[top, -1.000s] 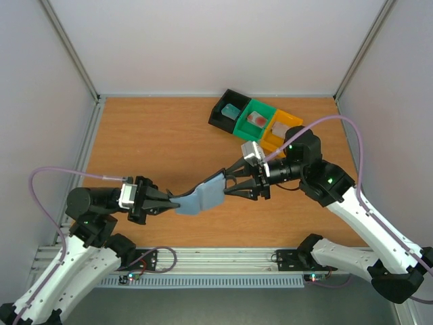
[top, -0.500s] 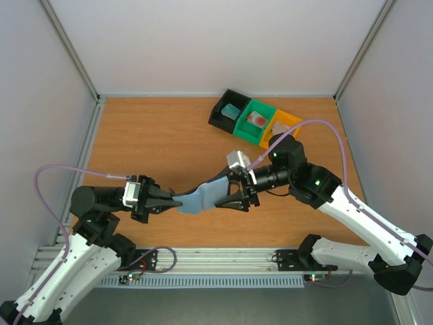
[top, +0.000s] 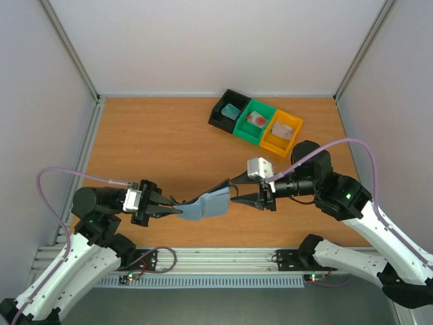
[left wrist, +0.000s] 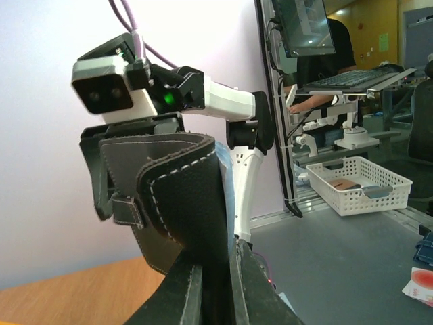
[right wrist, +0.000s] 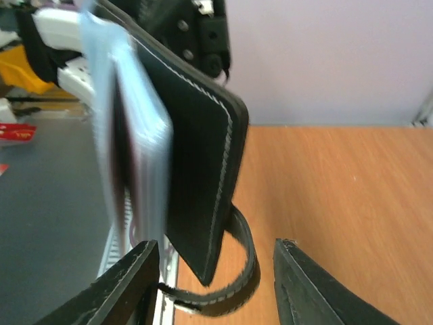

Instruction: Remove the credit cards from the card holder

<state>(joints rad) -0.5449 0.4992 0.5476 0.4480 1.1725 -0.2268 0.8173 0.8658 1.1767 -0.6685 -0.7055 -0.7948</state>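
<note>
The black card holder (top: 208,203) hangs in the air between the arms, its pale blue-grey pockets facing the front. My left gripper (top: 177,208) is shut on its left edge; in the left wrist view the black leather (left wrist: 183,196) sits pinched between the fingers (left wrist: 184,294). My right gripper (top: 233,191) is open, its jaws either side of the holder's right corner (right wrist: 196,169) and looped strap (right wrist: 240,271) without touching. The credit cards lie in the trays: teal (top: 232,110), red (top: 257,119) and whitish (top: 285,128).
Black tray (top: 220,116), green tray (top: 249,130) and orange tray (top: 272,143) stand in a row at the back right of the wooden table (top: 155,142). Metal frame posts and white walls bound the table; a rail runs along its near edge.
My right gripper pushed left along the card holder, then backed off to the right and lower. The holder and my left gripper shifted slightly right and down.
</note>
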